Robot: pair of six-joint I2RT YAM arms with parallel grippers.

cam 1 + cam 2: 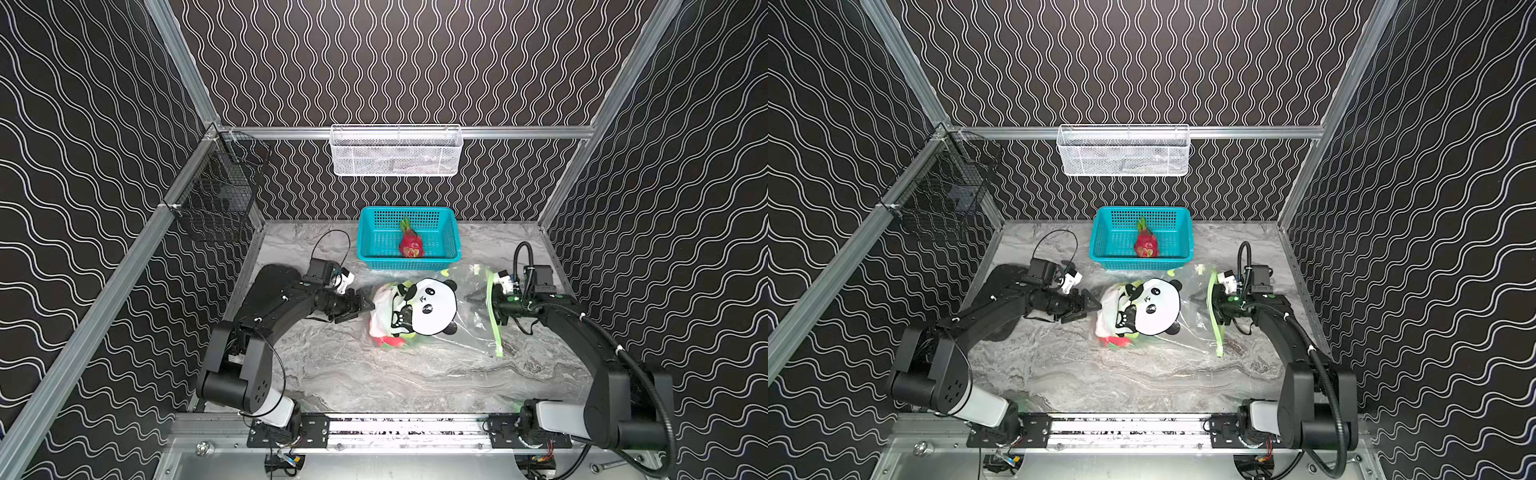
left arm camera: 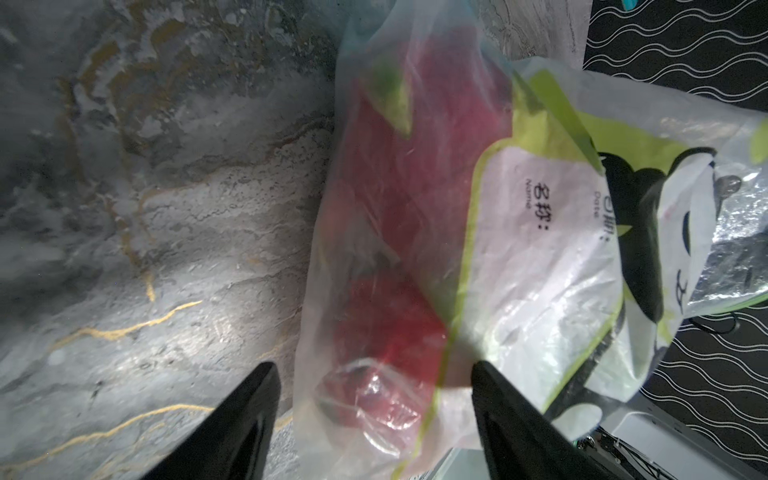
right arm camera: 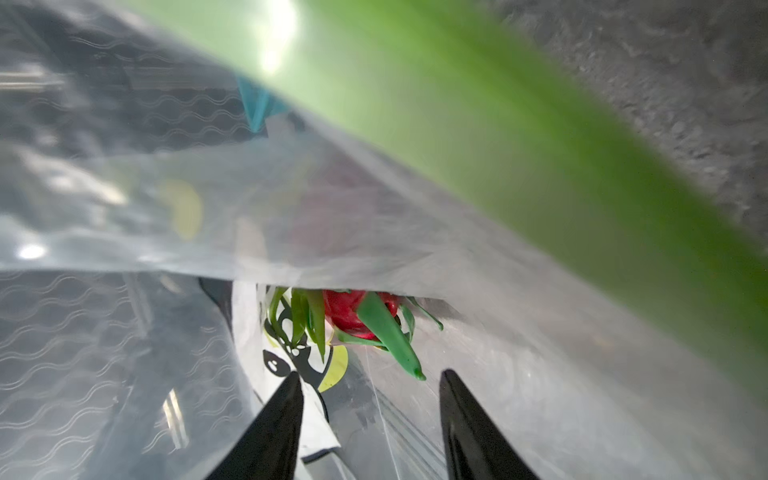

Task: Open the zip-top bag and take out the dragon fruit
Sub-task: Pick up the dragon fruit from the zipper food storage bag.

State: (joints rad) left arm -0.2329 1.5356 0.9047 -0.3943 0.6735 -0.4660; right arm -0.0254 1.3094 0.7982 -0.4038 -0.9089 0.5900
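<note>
teal basket [image 1: 409, 262], upper centre, holds one dragon fruit [image 1: 411, 246] | left fingers [image 2: 249, 415] spread at end of zip-top bag [image 1: 469, 328] | right fingers [image 3: 278, 424] spread inside its mouth | bagged fruit [image 3: 345, 316] half-hidden by panda print [image 1: 432, 307]

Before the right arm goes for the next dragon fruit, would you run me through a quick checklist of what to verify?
1. Bag mouth open: ok; the right gripper is inside the zip-top bag, past the zip strip.
2. Jaws of the right gripper open, empty: ok.
3. Target ahead: ok; a bagged dragon fruit lies well beyond the fingertips.
4. Closed end braced: not ok; the left gripper straddles it, open.
5. Room in the teal basket: ok; only one loose dragon fruit inside.
6. Number of fruit left in the bag: cannot tell.
</note>
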